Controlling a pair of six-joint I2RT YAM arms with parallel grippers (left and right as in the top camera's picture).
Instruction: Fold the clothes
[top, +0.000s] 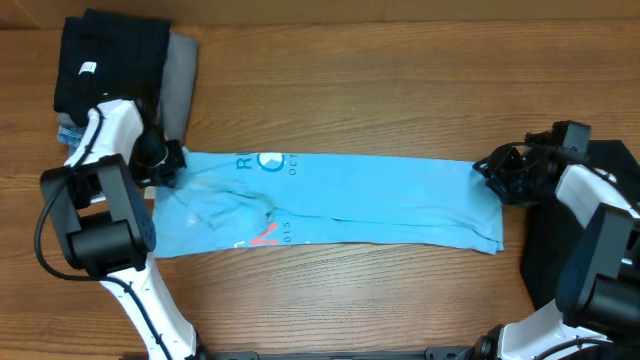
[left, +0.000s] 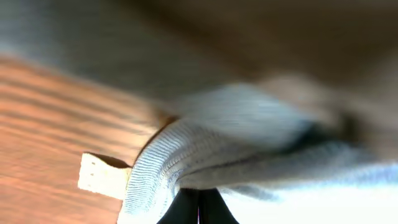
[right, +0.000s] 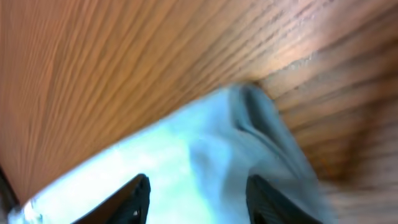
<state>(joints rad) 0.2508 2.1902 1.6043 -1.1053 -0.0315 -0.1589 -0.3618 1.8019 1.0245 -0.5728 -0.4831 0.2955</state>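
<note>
The clothes in play are a light sky-blue T-shirt (top: 360, 200), lying as a long folded strip across the middle of the table with its lettering near the left. My left gripper (top: 165, 165) is at the strip's left end. In the left wrist view it (left: 199, 191) is shut, its tips buried in the ribbed collar (left: 161, 162) beside a white label (left: 102, 176). At the strip's right end is my right gripper (top: 490, 172). Seen from the right wrist, this gripper (right: 198, 180) is open, fingers spread above the blue fabric (right: 186, 143) with nothing between them.
A folded black garment (top: 105, 55) lies on a grey one (top: 182, 85) at the back left corner. Another black cloth (top: 538, 265) lies under my right arm at the right edge. Bare wood shows in front of and behind the strip.
</note>
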